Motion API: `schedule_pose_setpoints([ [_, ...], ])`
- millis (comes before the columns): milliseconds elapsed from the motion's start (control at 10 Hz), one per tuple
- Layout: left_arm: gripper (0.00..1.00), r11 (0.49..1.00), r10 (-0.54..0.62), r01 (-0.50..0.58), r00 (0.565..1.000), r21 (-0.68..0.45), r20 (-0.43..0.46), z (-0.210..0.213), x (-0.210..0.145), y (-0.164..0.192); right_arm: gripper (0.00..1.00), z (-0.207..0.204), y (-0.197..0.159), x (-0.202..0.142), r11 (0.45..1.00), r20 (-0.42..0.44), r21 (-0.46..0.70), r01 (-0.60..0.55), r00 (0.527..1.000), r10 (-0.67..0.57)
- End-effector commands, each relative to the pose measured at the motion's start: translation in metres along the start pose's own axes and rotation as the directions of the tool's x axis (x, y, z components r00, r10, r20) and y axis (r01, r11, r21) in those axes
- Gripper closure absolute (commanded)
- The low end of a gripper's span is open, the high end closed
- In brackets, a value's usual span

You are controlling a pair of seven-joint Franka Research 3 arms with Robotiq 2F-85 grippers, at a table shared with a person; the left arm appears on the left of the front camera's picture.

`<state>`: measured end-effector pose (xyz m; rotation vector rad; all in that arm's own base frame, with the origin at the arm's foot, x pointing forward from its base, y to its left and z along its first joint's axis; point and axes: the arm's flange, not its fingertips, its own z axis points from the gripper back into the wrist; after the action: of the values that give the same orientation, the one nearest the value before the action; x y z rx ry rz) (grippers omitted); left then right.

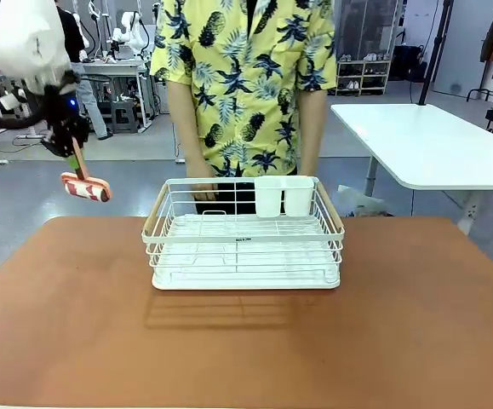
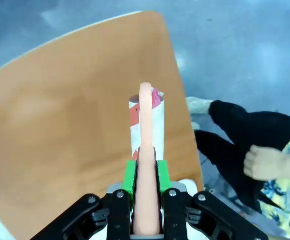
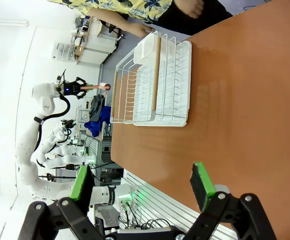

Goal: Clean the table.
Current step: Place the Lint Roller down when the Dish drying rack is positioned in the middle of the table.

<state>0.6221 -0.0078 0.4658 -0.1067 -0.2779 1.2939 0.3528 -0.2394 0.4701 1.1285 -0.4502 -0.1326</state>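
- Left gripper [image 2: 146,187] up in the air, past the table's far left corner, shut tight on the pale pink handle [image 2: 146,165] of a lint roller [image 2: 146,122].
- Green pads [image 2: 129,176] pressed on both sides of that handle.
- Roller head white with red patches, hanging from the gripper [image 1: 70,143], over the floor just beyond the table edge in the front view.
- Table [image 2: 59,135] spread out below and to the side of the roller in the left wrist view, not touched by it as far as can be told from this angle.
- Right gripper [image 3: 142,186] wide open, nothing between its fingers, held over the near part of the table [image 3: 245,115].
- Table [image 1: 246,349] big, flat, reddish-brown, smooth and dull, with rounded corners, the widest thing around.
- White wire dish rack [image 1: 244,234] sitting on the far middle of the table, well apart from both grippers.
- Two white cups [image 1: 283,194] slotted at the rack's far right side, wooden handles at both ends.
- Person in a yellow leafy shirt [image 1: 246,77] standing just behind the rack, one hand [image 1: 202,189] down by its far rim.
- Separate white table [image 1: 433,145] off to the right, behind.
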Motion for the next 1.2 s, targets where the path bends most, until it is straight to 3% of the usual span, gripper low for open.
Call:
schedule_pose_setpoints([
  [0, 0.79, 0.992, 0.027, -0.027, 1.000, -0.120, 0.003, -0.034, 0.000, 0.020, 0.00, 0.002, 0.002, 0.001, 1.000, 0.007, 0.017, -0.010, 1.000, 0.010],
  [200, 0.79, 0.990, 0.055, -0.056, 0.998, -0.131, -0.011, -0.061, 0.004, 0.027, 0.00, 0.002, 0.002, 0.001, 1.000, 0.007, 0.017, -0.010, 1.000, 0.010],
  [400, 0.79, 0.984, 0.061, -0.077, 0.993, -0.163, -0.098, -0.081, 0.006, 0.034, 0.00, 0.002, 0.002, 0.001, 1.000, 0.007, 0.017, -0.010, 1.000, 0.010],
  [600, 0.79, 0.973, 0.093, -0.115, 0.988, -0.201, -0.120, -0.099, 0.003, 0.038, 0.00, 0.002, 0.002, 0.001, 1.000, 0.007, 0.017, -0.010, 1.000, 0.010],
  [800, 0.79, 0.975, 0.061, -0.077, 0.995, -0.208, -0.080, -0.120, -0.003, 0.044, 0.00, 0.002, 0.002, 0.001, 1.000, 0.007, 0.017, -0.010, 1.000, 0.010],
  [1100, 0.79, 0.978, 0.062, -0.082, 0.992, -0.194, -0.106, -0.136, -0.018, 0.052, 0.00, 0.002, 0.002, 0.001, 1.000, 0.007, 0.017, -0.010, 1.000, 0.010],
])
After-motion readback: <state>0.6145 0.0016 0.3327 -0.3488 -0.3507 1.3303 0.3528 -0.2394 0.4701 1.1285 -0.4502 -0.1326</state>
